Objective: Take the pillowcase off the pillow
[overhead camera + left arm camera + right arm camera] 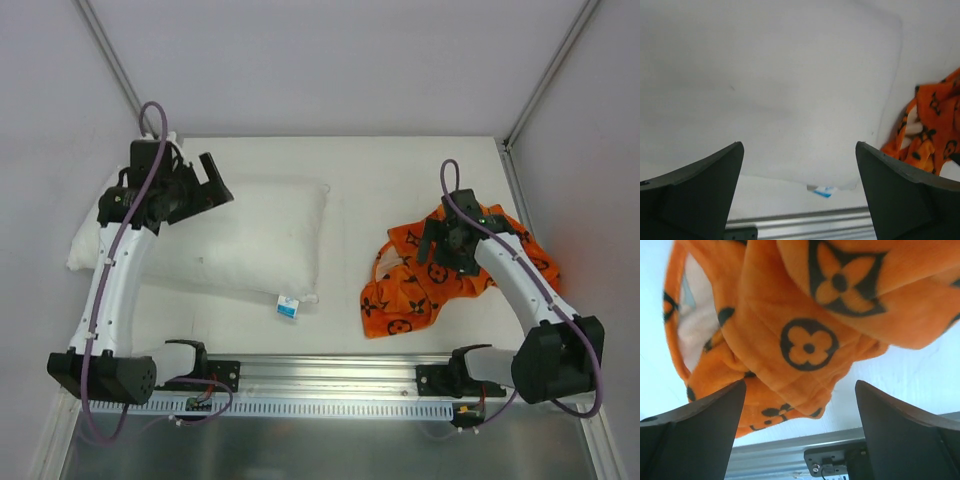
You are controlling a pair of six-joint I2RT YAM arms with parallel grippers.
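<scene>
The white pillow [250,238] lies bare on the left of the table, its small white-and-blue tag [288,307] at the near edge. It fills the left wrist view [780,90], tag [823,191] below. The orange pillowcase [415,290] with black motifs lies crumpled in a heap on the right, apart from the pillow. It also shows in the right wrist view [810,330] and at the left wrist view's right edge [930,130]. My left gripper [212,180] hovers open and empty over the pillow's middle. My right gripper [445,250] is open above the pillowcase, holding nothing.
A metal rail [330,380] carrying both arm bases runs along the table's near edge. White walls with metal corner posts [545,85] enclose the table at the back and sides.
</scene>
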